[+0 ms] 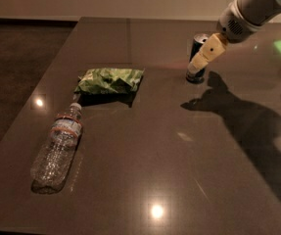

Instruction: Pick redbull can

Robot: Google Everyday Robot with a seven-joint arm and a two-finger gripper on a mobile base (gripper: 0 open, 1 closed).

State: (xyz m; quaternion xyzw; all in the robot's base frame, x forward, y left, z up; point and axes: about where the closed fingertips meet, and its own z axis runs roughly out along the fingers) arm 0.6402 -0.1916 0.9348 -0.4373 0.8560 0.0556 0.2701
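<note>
Overlapping redbull can (pixel 196 45) (upright): end effector (pixel 195 69)

Redbull can (pixel 196 47): slim, tall metal can with a dark blue body and a paler rim at the top (panel pattern hard to read in the dim light). It stands upright, base flat on the dark table (pixel 154 146), in the far right part of the surface. The left side and base are visible. The right front is covered by the cream gripper (pixel 199 62), which slants down across the can from the upper right. Whether they touch cannot be told.
</note>
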